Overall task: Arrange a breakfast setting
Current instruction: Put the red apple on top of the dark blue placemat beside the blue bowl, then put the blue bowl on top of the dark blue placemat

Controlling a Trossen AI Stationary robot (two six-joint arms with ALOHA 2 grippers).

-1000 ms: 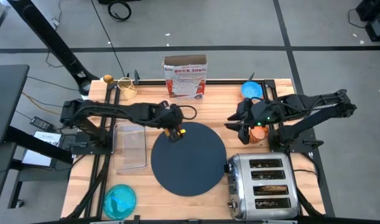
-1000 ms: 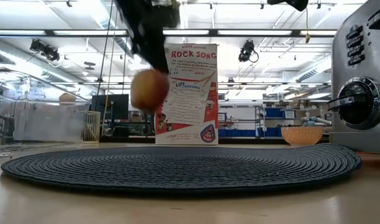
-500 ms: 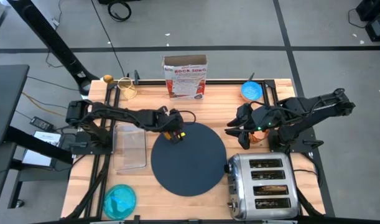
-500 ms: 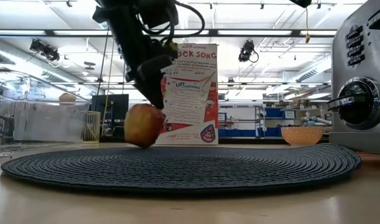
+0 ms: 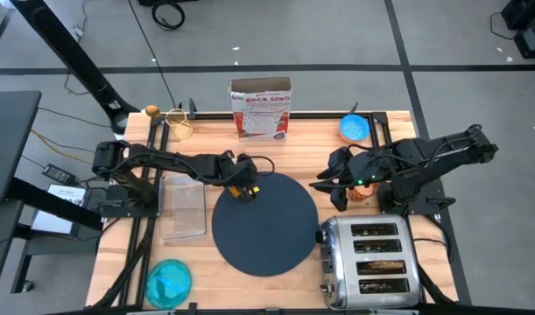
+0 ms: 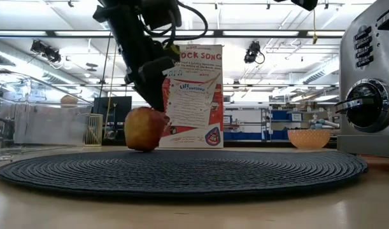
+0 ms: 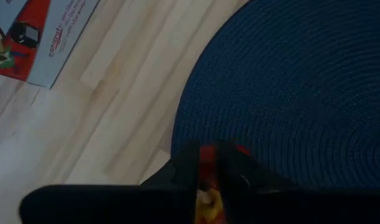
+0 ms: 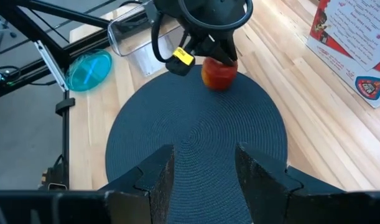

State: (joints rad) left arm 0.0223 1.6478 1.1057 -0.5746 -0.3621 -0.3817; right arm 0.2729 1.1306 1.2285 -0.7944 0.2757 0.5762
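From the low camera I see the dark-grey mat [image 6: 181,168] nearest, lying flat on the desk [image 5: 315,140]. At its far edge the apple [image 6: 144,128] rests on the weave. My left gripper [image 8: 219,55] stands right over it, fingers at the top of the fruit; I cannot tell whether they clamp it or have let go. Beyond stands the cereal box [image 6: 193,95]. My right gripper [image 8: 202,168] hovers beside the mat with fingers parted and nothing between them, near the orange cup [image 5: 362,191] and toaster [image 5: 372,262].
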